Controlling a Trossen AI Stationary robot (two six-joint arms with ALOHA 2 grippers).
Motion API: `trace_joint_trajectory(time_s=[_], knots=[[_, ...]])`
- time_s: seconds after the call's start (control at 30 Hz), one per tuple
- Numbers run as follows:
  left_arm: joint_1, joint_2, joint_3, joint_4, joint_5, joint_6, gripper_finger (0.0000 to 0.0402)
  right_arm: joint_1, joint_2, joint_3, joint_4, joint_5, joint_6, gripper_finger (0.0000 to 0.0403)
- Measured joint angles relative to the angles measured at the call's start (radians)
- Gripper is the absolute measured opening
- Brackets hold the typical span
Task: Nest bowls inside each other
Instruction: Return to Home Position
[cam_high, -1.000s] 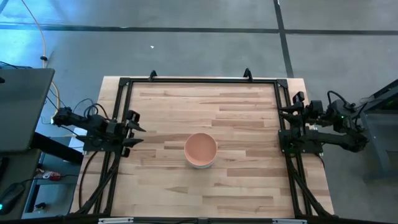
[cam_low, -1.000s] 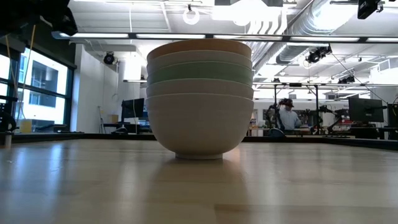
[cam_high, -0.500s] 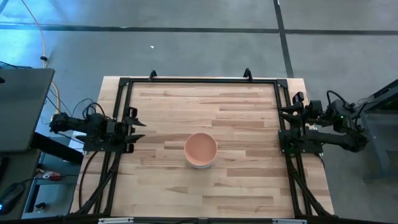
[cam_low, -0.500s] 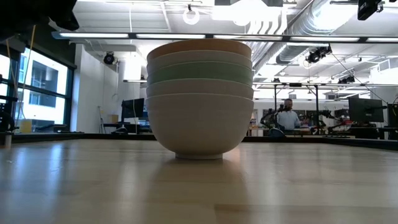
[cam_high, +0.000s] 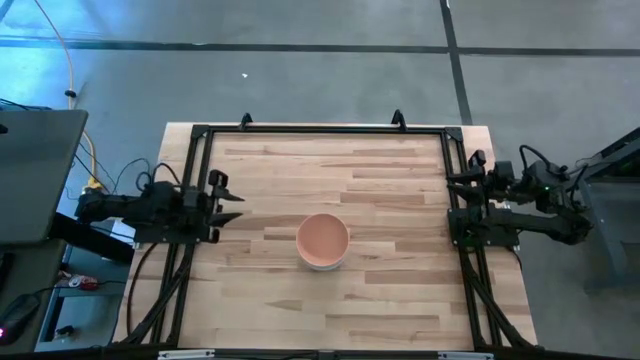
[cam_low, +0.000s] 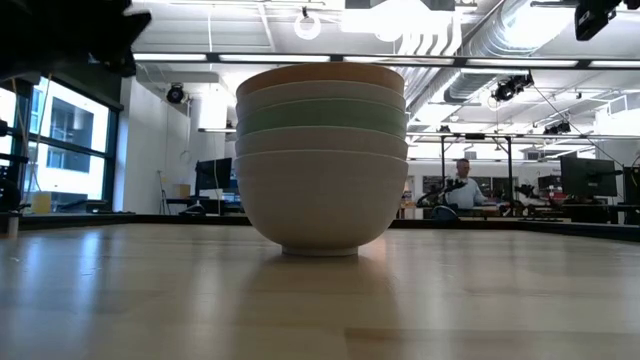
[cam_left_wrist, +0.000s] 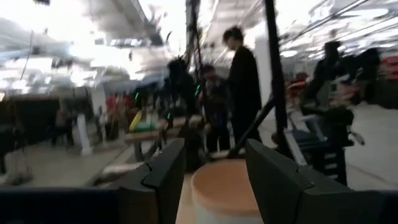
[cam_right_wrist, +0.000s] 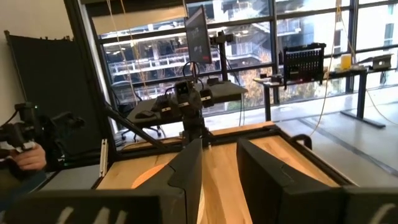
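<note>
High view gives you the stack of bowls (cam_high: 322, 241) near the middle of the wooden table (cam_high: 380, 160), with only the salmon-orange bowl (cam_high: 322, 236) showing from above. Your left gripper (cam_high: 228, 198) sits at the table's left edge, just inside the black frame (cam_high: 320, 130). Its two fingers are spread apart and hold nothing, and it is well clear of the stack. Your right gripper (cam_high: 455, 195) waits at the right edge, likewise well apart from the bowls. Low view shows you all five nested, upright and level. The bottom white bowl (cam_low: 320, 205) rests on the tabletop with an off-white bowl (cam_low: 320, 141) sitting in it. Above those come the pale green bowl (cam_low: 322, 117), another white bowl (cam_low: 322, 95) and the salmon-orange rim on top. Part of your left arm (cam_low: 70, 35) hangs as a dark shape in that view's upper left corner, touching nothing. A person (cam_low: 463, 186) stands far back in the room, beyond the table. Left wrist view looks out between that gripper's spread fingers (cam_left_wrist: 165, 174), and you see the salmon-orange bowl in the gap, farther off. Several people (cam_left_wrist: 239, 81) stand in the room behind it. Right wrist view shows you the right gripper's fingers (cam_right_wrist: 186, 168) parted as well, with bare wood in the gap and nothing held. The left arm faces you across the table.
</note>
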Motion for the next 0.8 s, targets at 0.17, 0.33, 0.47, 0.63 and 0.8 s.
trace_joint_trajectory(time_s=[0.17, 0.33, 0.47, 0.63, 0.8], knots=[[0.001, 0.000, 0.000, -0.075, -0.057, -0.016, 0.0156, 0.000, 0.000, 0.000, -0.005, 0.000, 0.010, 0.0092], [0.001, 0.000, 0.000, -0.172, -0.129, -0.029, 0.0156, 0.000, 0.000, 0.000, -0.005, 0.000, 0.010, 0.0092], [0.001, 0.000, 0.000, -0.196, -0.137, -0.019, 0.0156, 0.000, 0.000, 0.000, -0.004, 0.000, 0.010, 0.0092], [0.001, 0.000, 0.000, -0.216, -0.137, 0.035, 0.0156, 0.000, 0.000, 0.000, -0.005, 0.000, 0.010, 0.0092], [0.001, 0.000, 0.000, -0.247, -0.111, 0.081, 0.0156, 0.000, 0.000, 0.000, -0.017, 0.000, 0.008, 0.0092]])
